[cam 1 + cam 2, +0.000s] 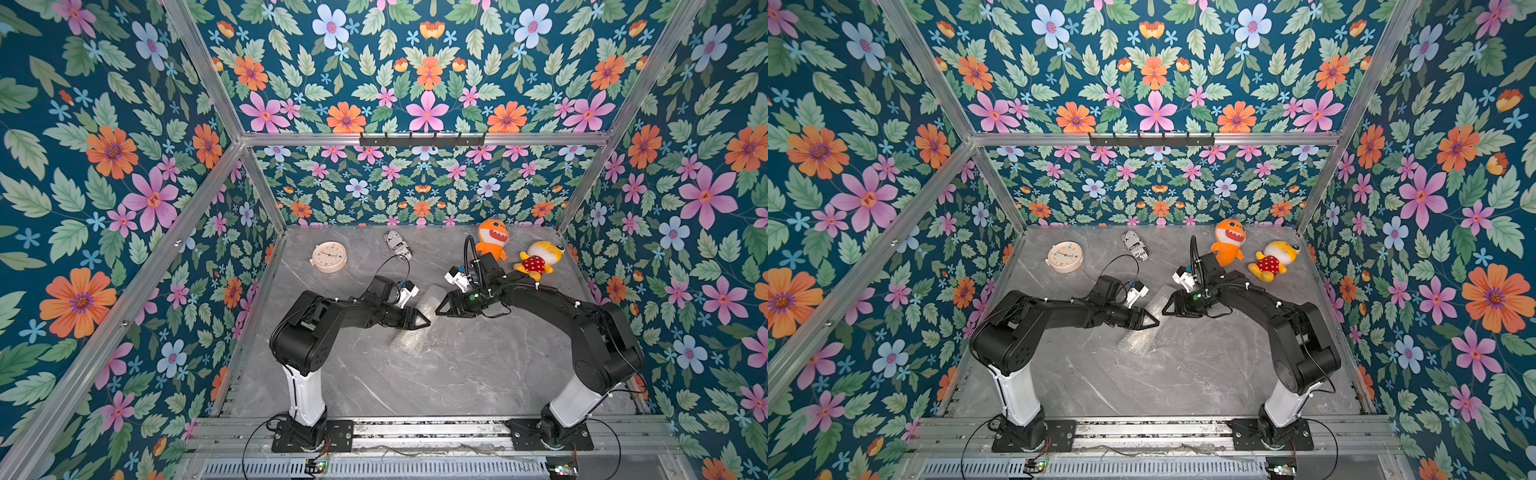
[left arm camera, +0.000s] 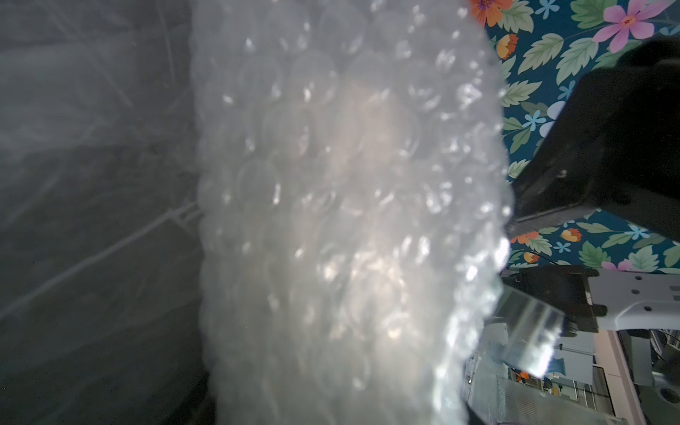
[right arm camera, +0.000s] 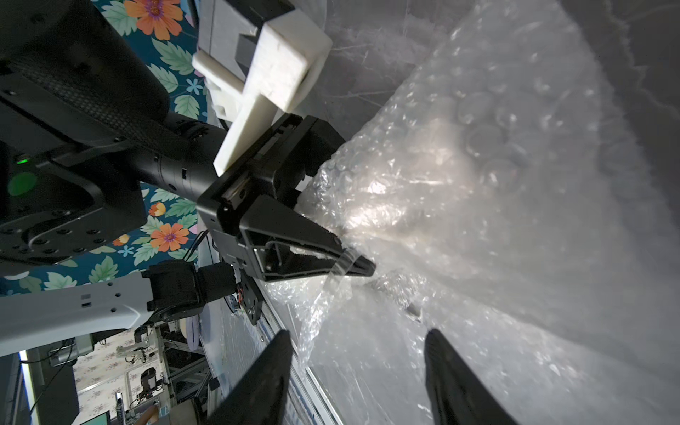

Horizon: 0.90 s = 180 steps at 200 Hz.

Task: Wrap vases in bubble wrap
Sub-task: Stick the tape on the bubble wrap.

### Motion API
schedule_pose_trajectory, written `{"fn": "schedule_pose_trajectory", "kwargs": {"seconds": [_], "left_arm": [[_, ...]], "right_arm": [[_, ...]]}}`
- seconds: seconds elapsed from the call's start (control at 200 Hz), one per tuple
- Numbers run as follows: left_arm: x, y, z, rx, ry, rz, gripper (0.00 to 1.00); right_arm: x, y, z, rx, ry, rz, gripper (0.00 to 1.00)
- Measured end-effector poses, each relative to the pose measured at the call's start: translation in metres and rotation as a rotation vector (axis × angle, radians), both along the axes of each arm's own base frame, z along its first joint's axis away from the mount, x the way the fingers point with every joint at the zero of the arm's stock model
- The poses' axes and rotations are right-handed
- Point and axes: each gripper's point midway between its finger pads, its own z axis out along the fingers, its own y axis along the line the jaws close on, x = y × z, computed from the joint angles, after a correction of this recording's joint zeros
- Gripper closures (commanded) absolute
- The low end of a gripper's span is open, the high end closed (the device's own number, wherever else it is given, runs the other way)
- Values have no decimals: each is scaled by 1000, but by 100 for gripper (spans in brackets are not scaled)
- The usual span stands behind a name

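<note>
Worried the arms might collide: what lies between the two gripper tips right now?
The rolled bubble wrap. The left gripper and right gripper point at each other across it, tips nearly meeting. Both top views show this.

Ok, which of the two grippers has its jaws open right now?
The right gripper: its jaws stand wide apart at the bubble wrap. The left gripper is closed around the roll of that wrap.
</note>
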Motion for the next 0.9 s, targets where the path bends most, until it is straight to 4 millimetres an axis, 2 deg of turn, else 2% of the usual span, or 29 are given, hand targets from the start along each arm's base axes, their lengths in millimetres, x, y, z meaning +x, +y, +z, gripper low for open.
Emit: {"fn": "schedule_pose_trajectory", "kwargs": {"seconds": [0.23, 0.455, 0.9], "left_arm": [[0, 0, 0, 0, 1, 0, 100], [0, 0, 0, 0, 2, -1, 100], [0, -1, 0, 2, 10, -3, 100]], "right_arm": [[8, 15, -10, 95, 34, -1, 33], [18, 33, 5, 153, 6, 27, 32], [10, 35, 6, 126, 13, 31, 32]]}}
